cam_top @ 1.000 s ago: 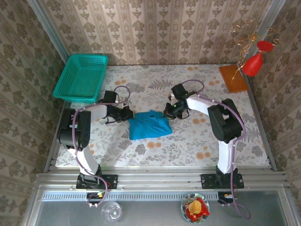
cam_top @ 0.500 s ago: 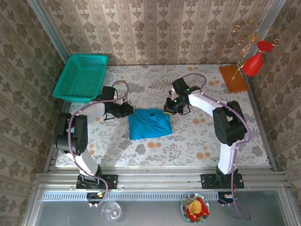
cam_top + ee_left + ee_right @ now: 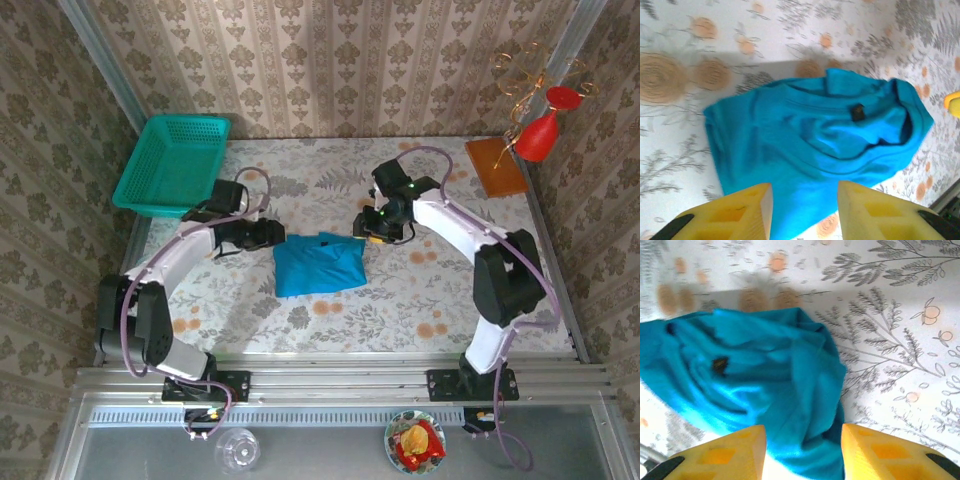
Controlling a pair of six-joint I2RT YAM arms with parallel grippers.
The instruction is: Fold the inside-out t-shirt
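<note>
Label check first: the only marking I can find on the t-shirt [image 3: 315,263] is a small dark tag [image 3: 856,112] sitting by the neckline. It's too small to read, so I can't tell you what's written on it.

The shirt itself is a rumpled, roughly square blue-teal bundle lying flat near the middle of the flowery counter [image 3: 440,290].

From the overhead camera, my left gripper [image 3: 272,234] sits at the shirt's 10 o'clock corner and my right gripper [image 3: 363,227] at its 2 o'clock corner, so I've got the far edge bracketed from both sides.

Through the left wrist camera, my yellow fingers [image 3: 735,210] stand partway apart with nothing pinched between them. The near edge of the cloth lies on the counter under the gap, and the tag is off toward 1 o'clock. It's the same on the right wrist: jaws partly spread and gripping nothing, with a bunched fold of the shirt running down between them and the tag over at 10 o'clock.

I can't tell whether either set of tips actually touches the cloth.

The teal mesh basket [image 3: 172,163] is off at the counter's 10 o'clock corner, well apart from the shirt.
</note>
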